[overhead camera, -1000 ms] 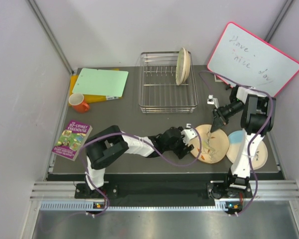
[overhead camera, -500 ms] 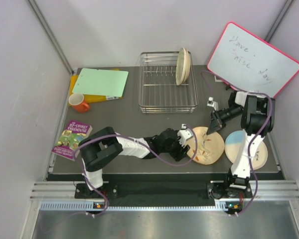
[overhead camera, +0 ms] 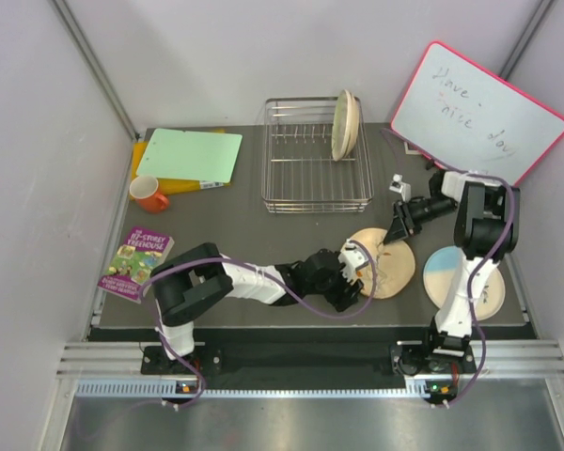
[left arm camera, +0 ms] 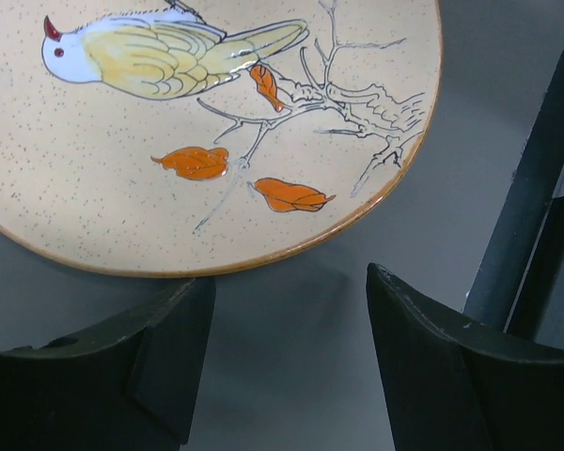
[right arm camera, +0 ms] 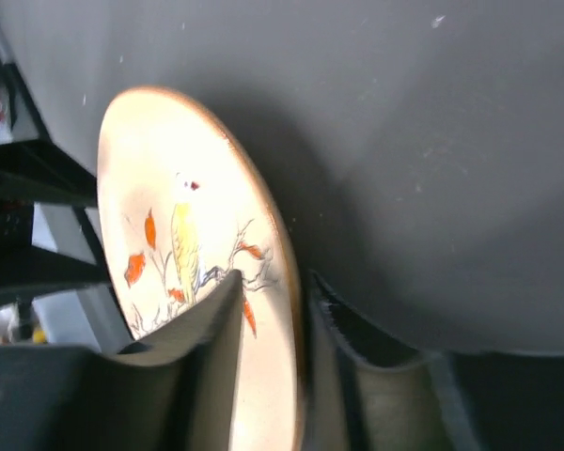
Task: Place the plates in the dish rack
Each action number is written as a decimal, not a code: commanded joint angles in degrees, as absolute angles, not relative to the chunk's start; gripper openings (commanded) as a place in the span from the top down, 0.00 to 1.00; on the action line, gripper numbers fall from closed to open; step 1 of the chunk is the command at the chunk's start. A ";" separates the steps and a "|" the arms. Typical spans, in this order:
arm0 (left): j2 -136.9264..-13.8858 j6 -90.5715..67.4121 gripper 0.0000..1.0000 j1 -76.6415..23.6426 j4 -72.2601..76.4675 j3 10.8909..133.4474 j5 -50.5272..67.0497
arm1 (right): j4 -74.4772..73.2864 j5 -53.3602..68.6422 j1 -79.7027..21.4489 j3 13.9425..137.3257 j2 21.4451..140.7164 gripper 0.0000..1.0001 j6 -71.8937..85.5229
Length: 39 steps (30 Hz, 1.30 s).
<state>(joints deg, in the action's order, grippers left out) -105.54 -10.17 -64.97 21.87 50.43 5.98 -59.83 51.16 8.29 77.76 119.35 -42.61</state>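
Observation:
A cream plate with a yellow bird and orange leaves (overhead camera: 385, 263) is tilted up off the mat, its far edge raised. My right gripper (overhead camera: 395, 225) is opening at its far rim; in the right wrist view the plate (right arm camera: 197, 244) sits edge-on between the two fingers (right arm camera: 207, 329). My left gripper (overhead camera: 357, 268) is open and empty just beside the plate's near-left rim; in the left wrist view the plate (left arm camera: 216, 132) lies beyond the open fingertips (left arm camera: 183, 319). A part light blue plate (overhead camera: 462, 279) lies flat at the right. Two plates stand upright in the wire dish rack (overhead camera: 315, 188).
A pink-framed whiteboard (overhead camera: 475, 108) leans at the back right. A green sheet on a yellow board (overhead camera: 190, 155), an orange mug (overhead camera: 148, 194) and a book (overhead camera: 136, 263) lie at the left. A small white object (overhead camera: 400, 186) sits near the right gripper.
My right gripper has lifted the bird plate's far edge, tilting the plate up from flat. My left gripper has drawn back slightly from over the plate to its left rim.

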 commanded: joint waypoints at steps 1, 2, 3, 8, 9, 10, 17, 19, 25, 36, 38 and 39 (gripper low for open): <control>-106.26 -8.97 0.29 -64.78 25.31 52.65 4.31 | -80.17 53.44 7.38 84.98 129.07 0.65 -58.33; -106.43 -8.88 0.29 -64.60 25.14 52.82 3.87 | -83.46 53.26 7.38 87.08 130.76 0.62 -60.88; -106.78 -8.79 0.29 -64.51 25.14 53.00 3.69 | -83.76 52.57 7.38 87.27 131.83 0.60 -59.95; -107.84 -7.82 0.28 -63.90 25.31 53.96 1.32 | -83.85 48.17 5.28 85.17 132.36 0.60 -63.19; -108.36 -7.82 0.28 -63.46 25.40 54.40 0.97 | -83.85 47.47 4.40 84.56 132.28 0.61 -64.59; -108.72 -7.56 0.27 -63.20 25.40 54.75 0.88 | -83.85 46.16 3.96 83.85 131.93 0.61 -65.47; -111.36 -7.56 0.28 -61.35 25.23 58.27 1.76 | -83.67 45.53 2.99 79.37 130.70 0.68 -68.20; -111.36 -8.00 0.28 -61.26 23.65 58.62 2.46 | -83.58 45.96 3.34 79.54 130.17 0.68 -68.29; -108.98 -9.75 0.28 -61.26 22.06 55.90 1.33 | -83.93 45.27 3.69 81.39 130.78 0.79 -67.24; -112.67 -8.01 0.25 -59.15 23.29 60.90 -2.28 | -84.02 44.99 3.69 77.96 130.78 0.92 -68.91; -113.37 -7.74 0.25 -57.93 22.94 62.49 -2.55 | -84.11 44.91 3.60 77.78 131.04 0.80 -68.12; -113.55 -7.91 0.25 -57.31 22.33 62.84 -2.29 | -84.11 44.30 3.69 77.70 131.31 0.78 -67.94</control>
